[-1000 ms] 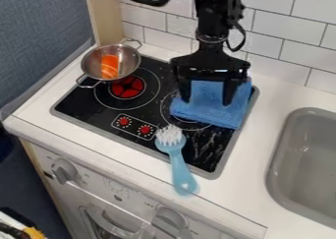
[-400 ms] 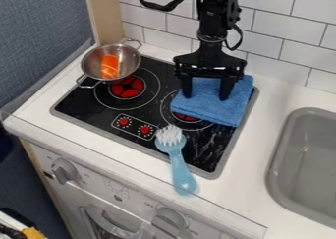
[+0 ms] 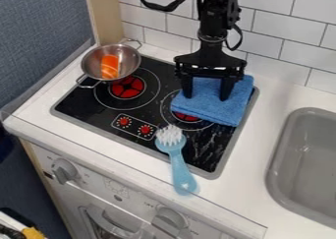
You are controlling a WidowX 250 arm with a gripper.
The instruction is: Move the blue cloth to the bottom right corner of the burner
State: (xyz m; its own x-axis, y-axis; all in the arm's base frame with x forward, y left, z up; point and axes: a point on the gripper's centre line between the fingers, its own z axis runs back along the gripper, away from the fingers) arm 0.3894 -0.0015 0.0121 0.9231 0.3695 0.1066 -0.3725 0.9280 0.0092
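Cloth [image 3: 213,113], camera view: plain mid-blue, soft-napped, roughly square, slightly rounded corners; lying nearly flat, tilted to the frame, over the rear right burner [image 3: 187,117] of the black stove [image 3: 82,105]. Part of the burner's red centre shows beyond the cloth's lower edge. Hand [image 3: 207,98]: black, above the cloth, its two fingers set wide apart, pointing down, tips at the fabric; whether they touch it, cannot tell. Markings: small pale print around the knobs [image 3: 64,170] on the white front [image 3: 121,184], mostly too small to read.
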